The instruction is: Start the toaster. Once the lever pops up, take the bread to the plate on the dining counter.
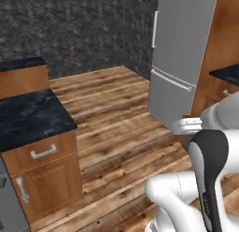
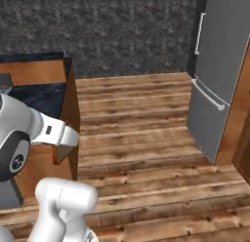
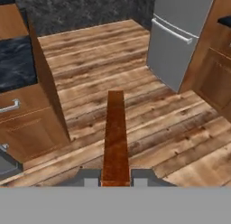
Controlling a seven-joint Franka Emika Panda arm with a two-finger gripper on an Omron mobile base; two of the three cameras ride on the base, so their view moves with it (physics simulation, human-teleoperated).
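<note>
In the hand view the bread (image 3: pixel 115 133), a brown slice seen edge-on, sticks straight out from between my fingertips. My gripper (image 3: pixel 115 180) is shut on its near end and holds it above the wooden floor. At the back left, a black-topped counter with a plain wooden base (image 1: pixel 21 72) looks like the dining counter, which also appears in the right base view (image 2: pixel 34 70). The toaster and the plate are out of view.
A wooden cabinet with a black marble top (image 1: pixel 32 116) and silver handles stands close on the left. A tall grey fridge (image 1: pixel 179 58) stands on the right beside wooden cabinets. Wooden floor (image 1: pixel 116 114) lies open between them, up to a dark stone wall.
</note>
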